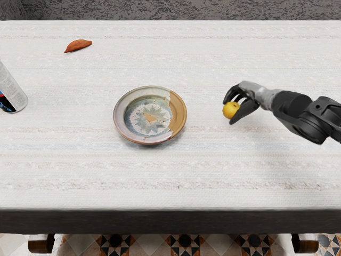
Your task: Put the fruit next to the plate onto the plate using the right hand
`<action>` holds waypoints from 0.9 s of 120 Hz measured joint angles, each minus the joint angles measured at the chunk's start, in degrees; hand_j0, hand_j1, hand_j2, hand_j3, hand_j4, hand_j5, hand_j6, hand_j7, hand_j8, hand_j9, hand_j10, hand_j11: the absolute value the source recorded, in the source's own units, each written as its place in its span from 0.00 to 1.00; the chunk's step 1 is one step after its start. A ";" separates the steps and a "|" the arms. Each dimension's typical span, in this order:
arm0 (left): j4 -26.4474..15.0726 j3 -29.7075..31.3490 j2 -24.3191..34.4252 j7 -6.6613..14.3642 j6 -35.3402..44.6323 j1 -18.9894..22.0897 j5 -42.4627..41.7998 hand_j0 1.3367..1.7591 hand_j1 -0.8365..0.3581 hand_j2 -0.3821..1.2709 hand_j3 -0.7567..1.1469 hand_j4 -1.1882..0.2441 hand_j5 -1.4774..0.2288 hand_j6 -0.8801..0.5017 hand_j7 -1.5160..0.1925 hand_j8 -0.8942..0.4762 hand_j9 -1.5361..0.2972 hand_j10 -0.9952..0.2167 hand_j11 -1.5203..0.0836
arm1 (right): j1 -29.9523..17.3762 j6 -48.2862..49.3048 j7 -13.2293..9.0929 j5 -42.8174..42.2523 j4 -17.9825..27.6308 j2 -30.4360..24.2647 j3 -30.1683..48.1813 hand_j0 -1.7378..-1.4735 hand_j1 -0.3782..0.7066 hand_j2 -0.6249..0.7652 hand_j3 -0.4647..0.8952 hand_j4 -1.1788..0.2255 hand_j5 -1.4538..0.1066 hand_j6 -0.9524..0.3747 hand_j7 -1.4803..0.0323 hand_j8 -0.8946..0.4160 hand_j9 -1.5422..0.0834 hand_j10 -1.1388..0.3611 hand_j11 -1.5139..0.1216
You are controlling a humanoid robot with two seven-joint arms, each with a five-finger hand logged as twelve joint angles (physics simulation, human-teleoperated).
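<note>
Plate (pixel 150 115) seen mid-desk (pixel 170 181). Yellow fruit (pixel 230 110) found at plate's 3 o'clock, well apart, enclosed by curled fingers of right robot hand (pixel 242 99). Grasp step judged in hand; lift-off cannot be told. Next: fruit to be raised, carried toward 9 o'clock, lowered over plate, released. Can (pixel 10 92) at plate's 9 o'clock; orange scrap (pixel 78 46) at 11 o'clock, farthest.

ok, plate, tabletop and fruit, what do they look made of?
Plate: probably glazed ceramic, mottled blue-white centre, brown rim. Tabletop: likely whitewashed wood, matte, faint lengthwise grain streaks; maybe laminate. Fruit: smooth matte yellow skin, looks natural.
</note>
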 joint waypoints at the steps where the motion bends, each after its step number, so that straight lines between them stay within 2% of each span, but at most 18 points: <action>1: 0.00 0.00 0.00 0.00 0.00 0.00 0.00 0.76 0.99 0.23 0.40 0.83 0.87 0.64 0.89 0.65 0.84 0.82 0.95 | 0.00 0.26 0.02 0.15 0.04 0.05 0.19 0.32 0.62 0.71 0.34 0.34 0.24 0.38 0.33 0.42 0.31 0.39 0.28; 17: 0.00 0.01 0.00 0.00 0.00 0.00 0.00 0.76 0.99 0.23 0.40 0.83 0.87 0.64 0.89 0.65 0.84 0.82 0.95 | 0.04 3.30 0.18 1.74 0.35 1.64 2.45 0.31 0.59 0.65 0.34 0.34 0.24 0.38 0.33 0.41 0.31 0.38 0.28; 88: 0.00 0.00 0.00 0.00 0.00 0.00 0.00 0.76 0.99 0.23 0.40 0.83 0.87 0.64 0.89 0.65 0.84 0.82 0.95 | 3.43 6.06 -0.01 2.37 -0.01 13.49 5.33 0.30 0.62 0.71 0.34 0.34 0.23 0.40 0.33 0.42 0.30 0.39 0.28; 108: 0.00 0.00 0.00 0.00 0.00 0.00 0.00 0.76 0.99 0.23 0.40 0.83 0.87 0.64 0.89 0.65 0.84 0.82 0.95 | 3.86 5.82 0.05 1.78 -2.06 17.77 5.40 0.30 0.60 0.69 0.34 0.34 0.22 0.40 0.32 0.42 0.29 0.38 0.27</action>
